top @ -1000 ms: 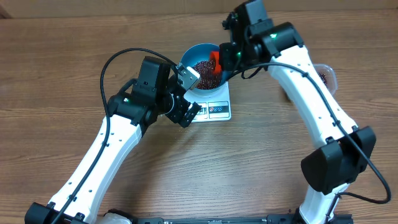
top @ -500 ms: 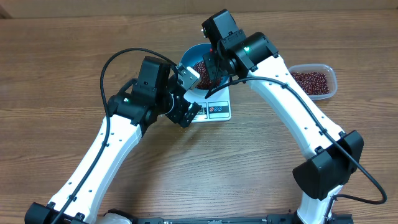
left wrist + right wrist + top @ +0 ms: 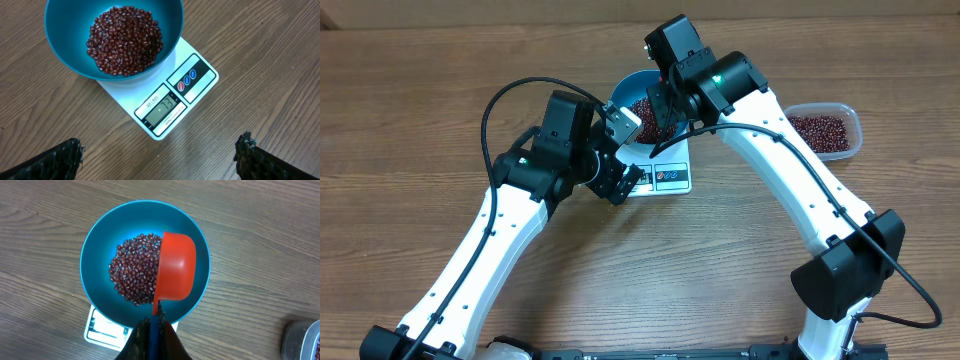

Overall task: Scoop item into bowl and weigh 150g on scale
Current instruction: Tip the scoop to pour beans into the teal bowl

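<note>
Since a second ago the right gripper [image 3: 152,335], clamped on the orange scoop [image 3: 176,266], has stayed over the bowl [image 3: 95,255] on the scale [image 3: 195,75]; the beans [image 3: 132,267] lie inside, yet the display [image 3: 162,107] seems near half, so more scoops are needed, while the left gripper [image 3: 157,157] hangs wide and empty.

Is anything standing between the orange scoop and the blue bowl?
Nothing visible. The scoop, held by the right gripper, hangs directly over the open bowl; only beans lie under it.
</note>
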{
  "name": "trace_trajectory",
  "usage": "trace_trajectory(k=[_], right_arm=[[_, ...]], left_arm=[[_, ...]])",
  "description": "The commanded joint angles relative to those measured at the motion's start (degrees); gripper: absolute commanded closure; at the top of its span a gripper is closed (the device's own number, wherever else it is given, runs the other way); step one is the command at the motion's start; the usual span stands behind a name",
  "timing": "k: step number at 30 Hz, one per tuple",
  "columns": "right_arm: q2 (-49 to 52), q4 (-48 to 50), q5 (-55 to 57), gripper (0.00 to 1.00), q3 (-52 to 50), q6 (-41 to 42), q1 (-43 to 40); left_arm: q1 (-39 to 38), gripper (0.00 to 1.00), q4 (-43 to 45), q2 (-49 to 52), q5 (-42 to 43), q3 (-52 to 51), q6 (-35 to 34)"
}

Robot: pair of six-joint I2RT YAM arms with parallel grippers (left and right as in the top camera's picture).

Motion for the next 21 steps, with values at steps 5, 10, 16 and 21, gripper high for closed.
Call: trace_trajectory(k=[5,10,16,21], right_arm=[[-3.2,-0.7,0.7,0.96,1.9,-3.0,0.3],[-3.2,-0.9,3.6,0.96,1.9,-3.1,0.9],[-3.4,-0.9,1.6,0.96,1.9,-2.9,0.9],[-3.7,-1.0,-3.3,0.96,1.9,-2.7,-0.7]], left_arm=[[0.0,0.01,0.2,0.0,-0.3,1.2,0.2],[0.0,0.00,0.2,0.0,-0.3,1.2,0.2],[0.0,0.00,0.2,0.0,-0.3,1.2,0.2],[0.0,0.01,0.2,0.0,-0.3,1.2,0.2]])
